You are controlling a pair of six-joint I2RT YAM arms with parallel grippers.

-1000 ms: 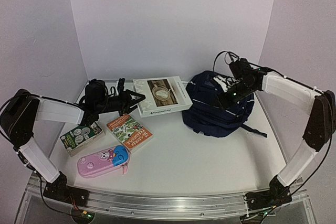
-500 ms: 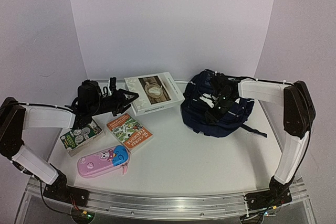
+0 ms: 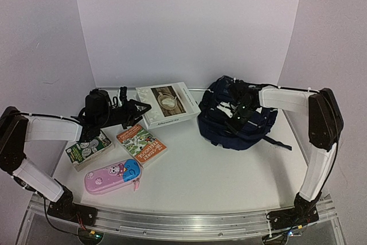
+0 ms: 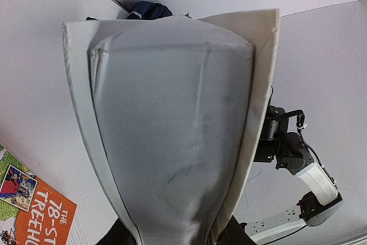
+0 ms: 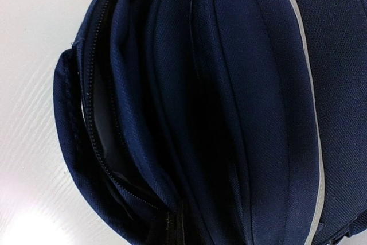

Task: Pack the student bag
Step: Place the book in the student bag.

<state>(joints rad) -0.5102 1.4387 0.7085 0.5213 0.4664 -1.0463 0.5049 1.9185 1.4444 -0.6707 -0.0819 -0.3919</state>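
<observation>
The navy student bag (image 3: 221, 130) lies right of the white book (image 3: 169, 100), one zip agape, directly beneath the right gripper (image 3: 236, 113), whose jaws are pressed together. The left gripper (image 3: 143, 107) pinches the book's left edge.

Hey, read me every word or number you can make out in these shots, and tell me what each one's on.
"78-ST" and "TREEHO", cut off at the frame edge: on the orange book, left wrist view.
Print on the white book: too small to read.
Cover of the green book: too blurred to read.
The pencil case and student bag: no readable text.
</observation>
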